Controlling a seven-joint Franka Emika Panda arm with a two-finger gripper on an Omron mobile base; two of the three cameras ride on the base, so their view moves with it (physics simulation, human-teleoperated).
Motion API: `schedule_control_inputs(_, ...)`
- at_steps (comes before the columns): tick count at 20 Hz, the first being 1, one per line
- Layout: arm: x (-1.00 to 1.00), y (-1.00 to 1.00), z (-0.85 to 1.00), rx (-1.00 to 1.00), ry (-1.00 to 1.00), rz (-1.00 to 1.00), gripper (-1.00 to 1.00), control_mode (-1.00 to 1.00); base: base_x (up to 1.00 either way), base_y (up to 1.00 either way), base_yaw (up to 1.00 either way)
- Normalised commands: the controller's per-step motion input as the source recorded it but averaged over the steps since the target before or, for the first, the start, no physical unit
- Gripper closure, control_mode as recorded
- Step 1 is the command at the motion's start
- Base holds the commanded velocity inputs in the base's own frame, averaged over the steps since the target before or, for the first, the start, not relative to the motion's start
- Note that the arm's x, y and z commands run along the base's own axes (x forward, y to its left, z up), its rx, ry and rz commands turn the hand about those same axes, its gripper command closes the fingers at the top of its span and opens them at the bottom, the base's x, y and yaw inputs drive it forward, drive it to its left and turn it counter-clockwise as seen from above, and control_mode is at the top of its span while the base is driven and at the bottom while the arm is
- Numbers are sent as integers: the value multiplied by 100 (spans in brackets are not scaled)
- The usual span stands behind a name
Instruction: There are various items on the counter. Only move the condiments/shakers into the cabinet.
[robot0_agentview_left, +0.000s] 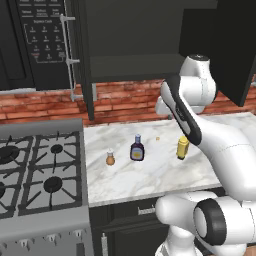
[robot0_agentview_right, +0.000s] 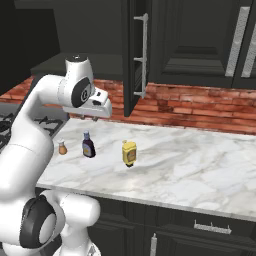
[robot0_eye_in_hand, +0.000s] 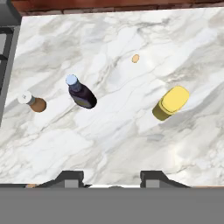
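Hand view shows an orange speck (robot0_eye_in_hand: 135, 58) near the marble counter's (robot0_eye_in_hand: 122, 140) back edge; gripper (robot0_eye_in_hand: 111, 177) open, empty.

Yellow squeeze bottle (robot0_eye_in_hand: 171, 103), purple-brown sauce bottle (robot0_eye_in_hand: 81, 94) blue-grey cap, orange-brown shaker (robot0_eye_in_hand: 33, 102), white-grey veined counter (robot0_eye_in_hand: 131, 140)

The worktop (robot0_eye_in_hand: 122, 131) looked like polished veined marble; ahead of the jaws, the yellow squeeze bottle (robot0_eye_in_hand: 171, 103) appeared smooth plastic.

The arm (robot0_agentview_left: 220, 150) is glossy white with rounded segments; black bands ring its joints; the claw (robot0_eye_in_hand: 112, 177) carries two small dark fingertips.
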Motion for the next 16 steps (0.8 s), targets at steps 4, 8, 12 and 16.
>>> schedule_control_inputs(4, -2, 0, -2, 0, 3, 0, -100, -100, 0, 0, 0)
schedule_control_inputs(8, -4, 0, -7, 0, 1, 0, -100, -100, 0, 0, 0)
schedule_control_inputs(12, -3, 0, -16, -1, -4, -9, -100, -100, 0, 0, 0)
schedule_control_inputs(16, -5, 0, -29, -3, 0, -20, -100, -100, 0, 0, 0)
